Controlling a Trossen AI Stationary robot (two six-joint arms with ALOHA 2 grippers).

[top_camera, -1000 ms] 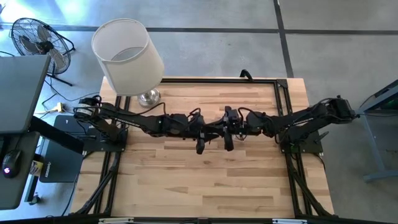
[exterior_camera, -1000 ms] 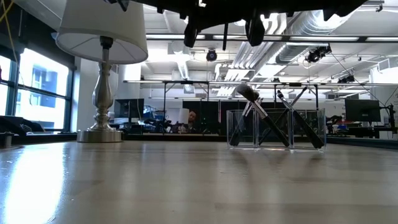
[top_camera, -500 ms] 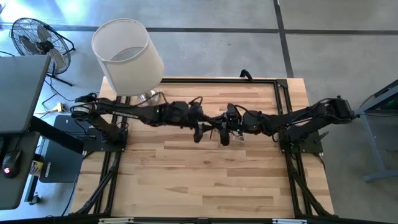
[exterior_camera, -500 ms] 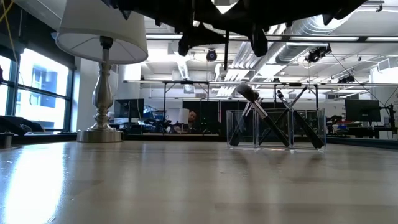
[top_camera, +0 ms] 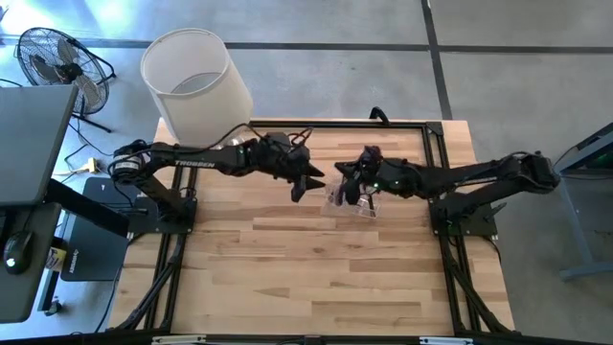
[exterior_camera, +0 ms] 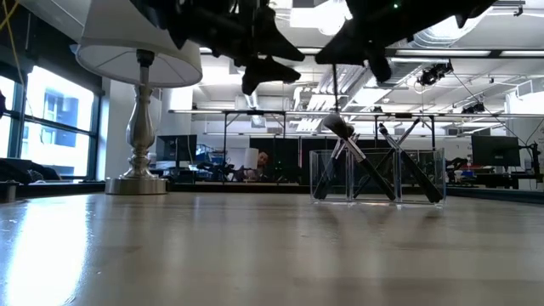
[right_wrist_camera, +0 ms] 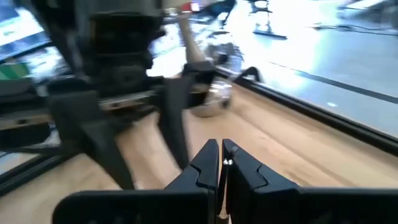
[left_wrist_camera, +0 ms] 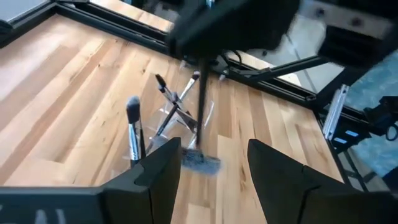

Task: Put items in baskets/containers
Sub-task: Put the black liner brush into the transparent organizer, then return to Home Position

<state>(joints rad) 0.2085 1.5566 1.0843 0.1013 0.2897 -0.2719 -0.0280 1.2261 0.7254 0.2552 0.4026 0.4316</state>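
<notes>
Directly beneath right claw [top_camera: 347, 188] (pinching a brush [left_wrist_camera: 202, 93]): clear box [top_camera: 356, 200].

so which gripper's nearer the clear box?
Right. The right gripper holds a brush above the clear box; the left gripper, open, hangs off to the box's lamp side.

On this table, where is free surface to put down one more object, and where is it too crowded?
The wide table strip nearest the front edge, below both arms, is bare, as are the front corners. It is crowded at the back middle: the clear box of brushes, the left end effector and right end effector. The lamp fills the back left corner.
</notes>
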